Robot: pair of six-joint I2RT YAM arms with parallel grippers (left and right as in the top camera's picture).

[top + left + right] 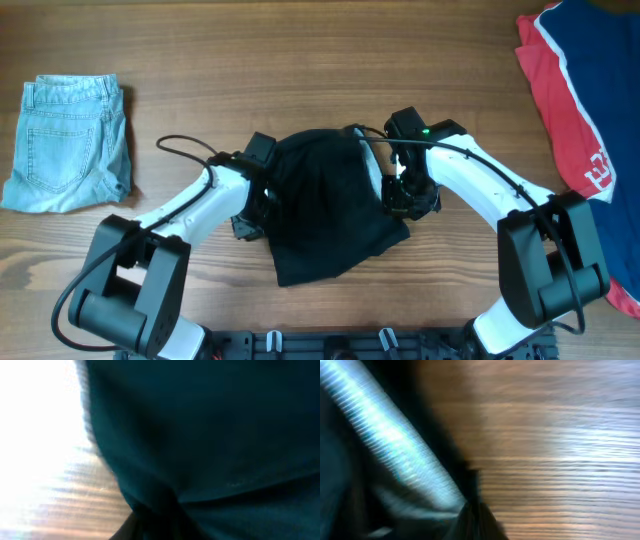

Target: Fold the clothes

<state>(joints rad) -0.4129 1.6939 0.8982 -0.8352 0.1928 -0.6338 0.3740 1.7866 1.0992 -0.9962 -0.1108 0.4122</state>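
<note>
A black garment (325, 205) lies bunched in the middle of the table. My left gripper (250, 210) is at its left edge and my right gripper (405, 195) at its right edge. In the left wrist view dark cloth (210, 440) fills most of the frame and runs into the jaws at the bottom. In the right wrist view the dark cloth with a pale ribbed band (395, 445) converges into my jaws (475, 520). The right gripper looks shut on the garment's edge; the left is still slightly open.
Folded light blue denim shorts (68, 140) lie at the far left. A red and blue garment (580, 90) lies at the far right edge. Bare wooden table (300, 60) shows behind the black garment.
</note>
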